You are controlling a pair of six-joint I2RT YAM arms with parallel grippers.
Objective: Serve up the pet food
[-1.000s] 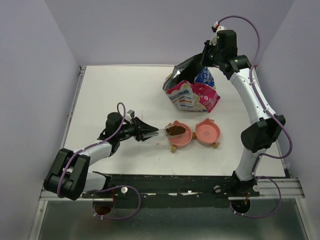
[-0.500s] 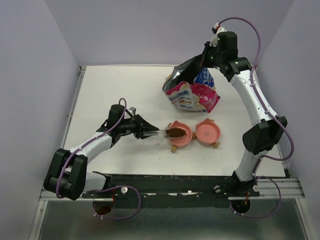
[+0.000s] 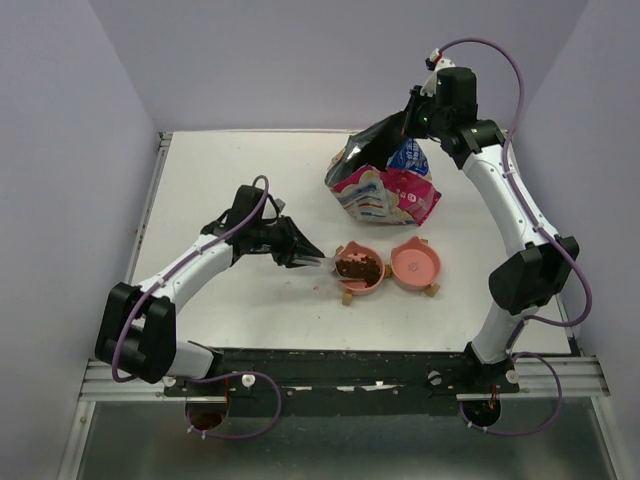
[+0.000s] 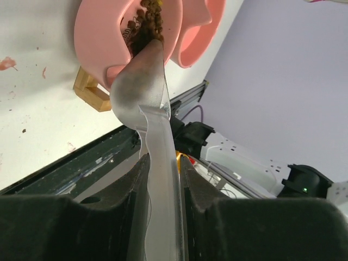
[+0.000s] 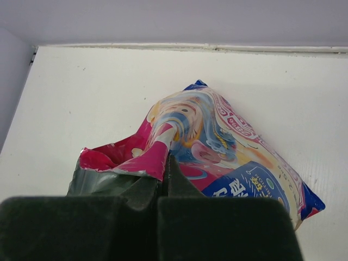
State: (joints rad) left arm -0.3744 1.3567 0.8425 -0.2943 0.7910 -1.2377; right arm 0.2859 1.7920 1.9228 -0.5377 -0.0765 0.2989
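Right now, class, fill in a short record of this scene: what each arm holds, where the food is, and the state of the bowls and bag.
left pincer: shut on scoop handle
scoop tip: over left bowl, touching pet food
pet food: brown heap in left bowl
right bowl: no food visible
right pincer: shut on bag top edge
bag: open, on table behind the bowls
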